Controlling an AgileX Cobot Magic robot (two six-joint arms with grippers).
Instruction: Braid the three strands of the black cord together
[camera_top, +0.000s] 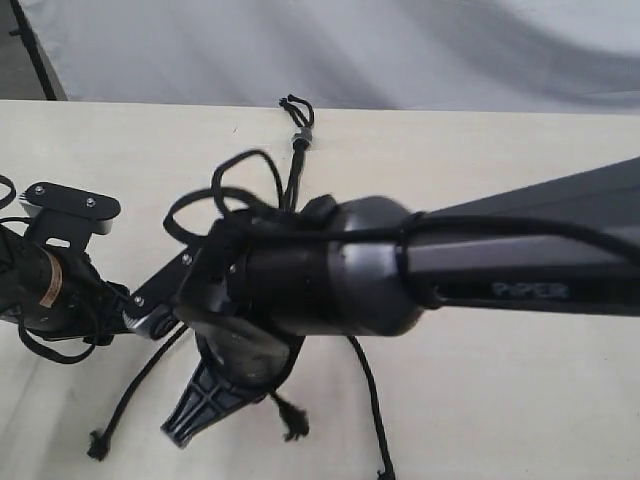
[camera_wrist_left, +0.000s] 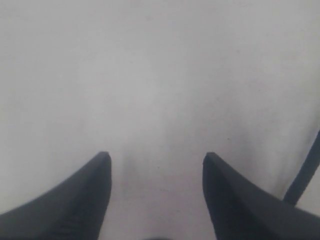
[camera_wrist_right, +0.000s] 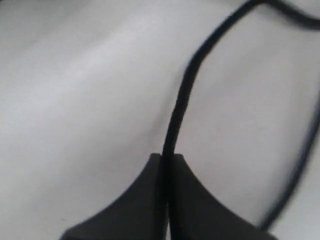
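Strand (camera_wrist_right: 184, 90) clamped in closed right gripper (camera_wrist_right: 166, 158).
Knot (camera_top: 298, 135) lies at 12 o'clock of that gripper; left gripper (camera_wrist_left: 156, 156), open and empty, sits at 9 o'clock.

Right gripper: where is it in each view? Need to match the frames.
Exterior view: right gripper sits low and left of centre, pointing down below its arm's wrist.
Left wrist view: not in it; only the left gripper, open over bare table.
Right wrist view: at the bottom centre of the picture, shut on one black strand.
Shared landmark: the pale table, seen in all three views.
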